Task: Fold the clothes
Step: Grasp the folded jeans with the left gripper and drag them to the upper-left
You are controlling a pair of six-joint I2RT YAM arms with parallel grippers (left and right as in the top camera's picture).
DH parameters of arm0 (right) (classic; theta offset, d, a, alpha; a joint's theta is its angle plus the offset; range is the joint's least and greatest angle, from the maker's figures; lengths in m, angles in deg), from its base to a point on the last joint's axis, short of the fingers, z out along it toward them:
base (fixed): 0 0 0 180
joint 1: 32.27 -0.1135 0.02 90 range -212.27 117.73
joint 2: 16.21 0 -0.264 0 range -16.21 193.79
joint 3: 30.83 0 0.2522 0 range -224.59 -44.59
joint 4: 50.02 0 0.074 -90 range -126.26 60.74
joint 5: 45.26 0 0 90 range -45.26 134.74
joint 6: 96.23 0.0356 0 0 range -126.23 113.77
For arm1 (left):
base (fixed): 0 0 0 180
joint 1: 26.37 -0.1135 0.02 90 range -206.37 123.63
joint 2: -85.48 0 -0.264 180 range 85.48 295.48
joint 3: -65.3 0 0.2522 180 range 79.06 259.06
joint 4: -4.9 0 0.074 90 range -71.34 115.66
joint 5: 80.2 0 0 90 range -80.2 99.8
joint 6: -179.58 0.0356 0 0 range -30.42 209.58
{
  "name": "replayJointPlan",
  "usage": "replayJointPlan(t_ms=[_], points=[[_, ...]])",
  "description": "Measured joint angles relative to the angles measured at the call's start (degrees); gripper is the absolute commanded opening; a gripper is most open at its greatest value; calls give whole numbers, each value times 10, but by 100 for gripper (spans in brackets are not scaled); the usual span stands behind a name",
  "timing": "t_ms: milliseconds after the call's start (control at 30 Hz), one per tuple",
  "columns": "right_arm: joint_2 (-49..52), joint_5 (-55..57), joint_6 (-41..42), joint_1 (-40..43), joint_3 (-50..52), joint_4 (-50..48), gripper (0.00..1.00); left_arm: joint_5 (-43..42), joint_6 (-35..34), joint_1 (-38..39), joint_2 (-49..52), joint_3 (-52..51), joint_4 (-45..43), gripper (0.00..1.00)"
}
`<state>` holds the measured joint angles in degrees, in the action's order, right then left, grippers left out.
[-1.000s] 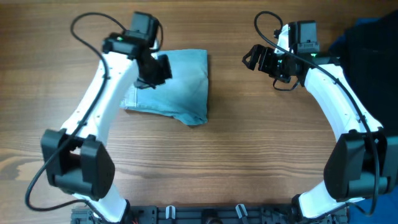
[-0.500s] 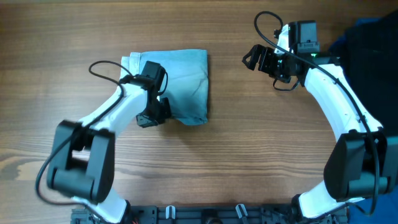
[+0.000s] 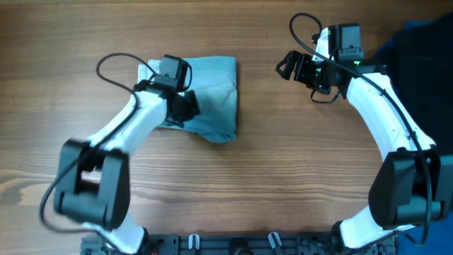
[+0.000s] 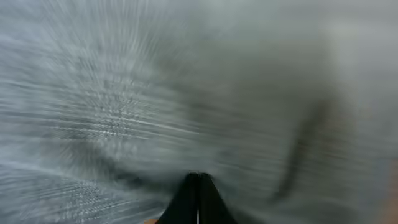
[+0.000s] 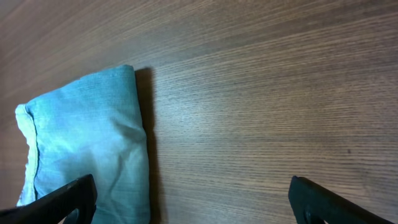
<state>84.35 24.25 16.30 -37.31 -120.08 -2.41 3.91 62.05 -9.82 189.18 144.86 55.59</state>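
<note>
Toward the upper left of the overhead frame, the jeans (image 3: 212, 92) lie folded into a compact, roughly square pale-blue bundle on the wooden table (image 3: 269, 177), with a paler edge peeking out at the upper left corner. The left gripper (image 3: 178, 113) sits over the bundle's left part, low on the cloth; its fingers (image 4: 199, 199) are pressed together, and the left wrist view is so streaked with blur that only grey-blue fabric filling the frame can be made out, so whether any denim is pinched cannot be told. Half a second ago this gripper was at the bundle's lower left edge, and a second ago near its top; now it is between those spots, while the bundle has kept its place. The right gripper (image 3: 297, 67) hangs well apart in the upper right with its jaws spread wide and nothing between them, unmoved across the frames; its wrist camera looks past both fingers at the bundle's end on bare wood. Dark garments (image 3: 425, 64) and a bright blue cloth (image 3: 388, 49) lie at the right edge.
</note>
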Motion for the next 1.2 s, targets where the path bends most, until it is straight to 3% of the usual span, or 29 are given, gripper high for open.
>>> replayJointPlan(t_ms=[300,367,400,500,600,733,900,1200], points=[[0,0,0,0,0,0,100,30,0,0,31,5,44,4],[0,0,0,0,0,0,100,35,0,0,12,28,75,10],[0,0,0,0,0,0,100,43,0,-2,-18,46,79,21],[0,0,0,0,0,0,100,63,6,-25,-120,95,72,88],[0,0,0,0,0,0,100,94,77,-84,-173,110,71,100],[0,0,0,0,0,0,100,103,161,-156,-102,108,72,100],[0,0,0,0,0,0,100,40,287,-198,26,105,59,99],[0,0,0,0,0,0,100,-22,337,-198,49,103,42,99]])
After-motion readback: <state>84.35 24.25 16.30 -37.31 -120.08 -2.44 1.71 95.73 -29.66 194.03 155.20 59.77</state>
